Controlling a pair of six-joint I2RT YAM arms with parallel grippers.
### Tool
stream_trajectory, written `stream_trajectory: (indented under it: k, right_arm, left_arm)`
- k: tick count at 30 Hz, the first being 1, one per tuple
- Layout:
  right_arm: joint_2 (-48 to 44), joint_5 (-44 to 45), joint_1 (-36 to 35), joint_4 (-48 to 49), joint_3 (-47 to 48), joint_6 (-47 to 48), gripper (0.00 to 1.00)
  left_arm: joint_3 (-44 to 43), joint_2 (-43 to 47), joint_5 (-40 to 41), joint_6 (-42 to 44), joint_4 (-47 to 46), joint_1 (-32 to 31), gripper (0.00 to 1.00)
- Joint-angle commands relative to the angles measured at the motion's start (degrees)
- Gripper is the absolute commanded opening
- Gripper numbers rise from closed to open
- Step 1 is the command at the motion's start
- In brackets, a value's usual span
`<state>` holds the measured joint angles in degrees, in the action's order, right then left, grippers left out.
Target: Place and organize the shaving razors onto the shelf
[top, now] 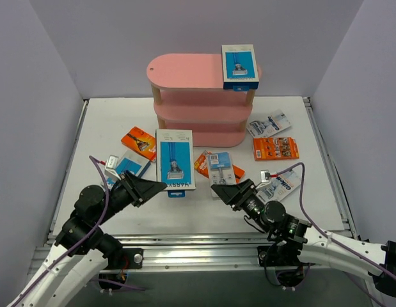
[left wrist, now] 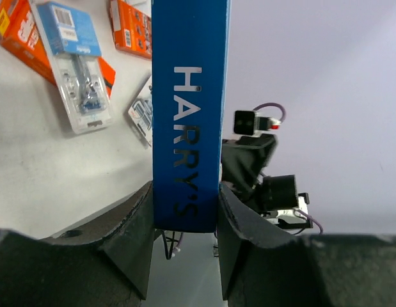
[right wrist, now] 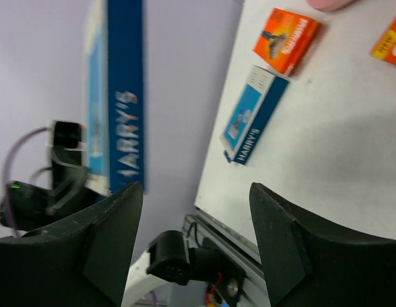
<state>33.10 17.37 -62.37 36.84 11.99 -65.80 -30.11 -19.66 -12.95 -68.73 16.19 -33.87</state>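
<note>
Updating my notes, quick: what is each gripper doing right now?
Left gripper: closed on the blue Harry's box.
Right gripper: open, holding nothing.

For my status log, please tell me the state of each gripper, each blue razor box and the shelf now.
left gripper: shut on held blue box.
held blue box: raised off the table, edge between the fingers.
right gripper: open, empty.
second blue box: lying on the shelf top board, right end.
third blue box: flat on the table, left side.
shelf: upright, one box on top.
</note>
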Motion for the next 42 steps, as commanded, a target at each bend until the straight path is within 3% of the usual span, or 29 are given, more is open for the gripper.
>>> stream_trajectory:
  k: [1,15,26,35,42]
  right_arm:
    - [-0.5,2.6,0.6,-5.4,-1.0,-1.2,0.63]
    - [0.1,0.3,1.5,-9.3,-5.1,-1.6,0.64]
    - [-2.2,-0.5,3.7,-22.3,2.1,3.2,0.67]
    - [-0.2,-3.8,8.8,-27.8,6.7,7.0,0.71]
    - [1.0,-15.4,18.9,-25.2,5.3,8.0,0.71]
  left_arm:
    - [-10.5,-6.5,1.4,6.7,-1.0,0.4,0.02]
    - [-47.8,-35.7,2.2,19.7,3.6,3.0,0.02]
    - [-68.3,-58.2,-9.3,13.0,-1.9,13.6,0.02]
    - [-83.8,-75.1,-14.2,7.6,-4.4,14.1,0.02]
    - [-89.8,-82.6,-16.1,5.4,-4.3,14.6,0.02]
